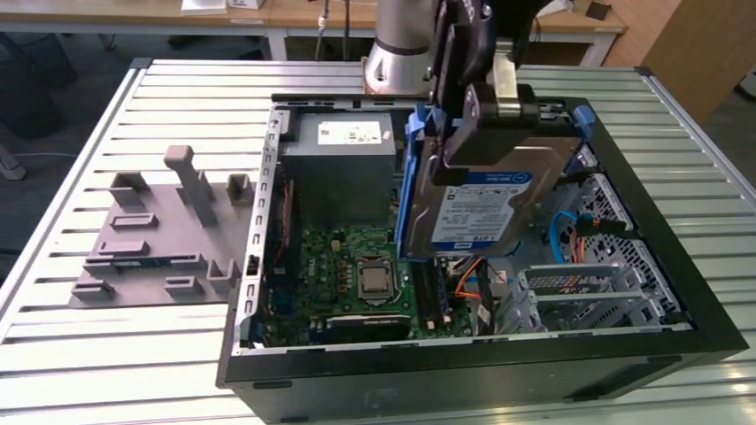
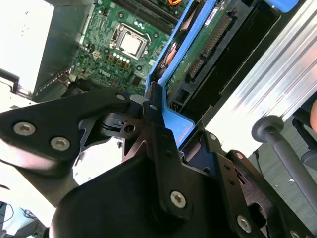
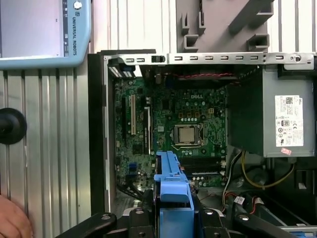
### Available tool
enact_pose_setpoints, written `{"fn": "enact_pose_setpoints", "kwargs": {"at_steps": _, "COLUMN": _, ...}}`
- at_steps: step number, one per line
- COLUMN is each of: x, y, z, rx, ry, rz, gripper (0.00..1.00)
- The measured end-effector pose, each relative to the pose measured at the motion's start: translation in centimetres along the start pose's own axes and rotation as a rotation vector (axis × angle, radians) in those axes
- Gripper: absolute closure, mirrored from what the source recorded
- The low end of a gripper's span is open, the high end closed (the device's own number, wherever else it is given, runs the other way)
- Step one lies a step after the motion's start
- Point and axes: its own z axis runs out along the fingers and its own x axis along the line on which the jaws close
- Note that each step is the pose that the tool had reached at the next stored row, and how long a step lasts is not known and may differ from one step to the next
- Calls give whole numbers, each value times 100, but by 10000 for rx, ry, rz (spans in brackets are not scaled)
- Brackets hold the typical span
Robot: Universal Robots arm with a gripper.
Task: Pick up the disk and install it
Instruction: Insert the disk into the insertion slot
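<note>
Claw (image 1: 487, 133): clenched on the upper end of the disk (image 1: 484, 208). In the first wrist view the black fingers (image 3: 143, 212) press on either side of the blue bracket (image 3: 173, 191).
Opening: only as wide as the bracket pinched between the fingers.
Disk, pose: hangs from the claw on end and tilted. Its white-and-blue label faces the exterior view, and its green circuit-board side (image 2: 198, 49) shows in the second wrist view.
Disk, place: directly under the claw, in the air above the open computer case (image 1: 473, 359).
Case: lies open on the slatted table (image 1: 106, 372) beneath the claw.
Motherboard (image 1: 349, 261): on the case floor, below the claw and toward the exterior view's left of the disk.
Grey box (image 1: 343, 164): against the far case wall, just beside the claw on the exterior view's left.
Silver cage (image 1: 590, 292): lower than the claw, toward the exterior view's right.
Grey fixture (image 1: 165, 239): outside the case, well apart from the claw.
Person's hand (image 3: 12, 218): over the table outside the case, apart from the claw.
</note>
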Motion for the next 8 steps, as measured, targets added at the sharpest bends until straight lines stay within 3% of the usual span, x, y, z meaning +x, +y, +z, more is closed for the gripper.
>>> {"fn": "enact_pose_setpoints", "kwargs": {"at_steps": 8, "x": 120, "y": -75, "z": 17, "rx": 2, "ry": 19, "rz": 0, "gripper": 63}}
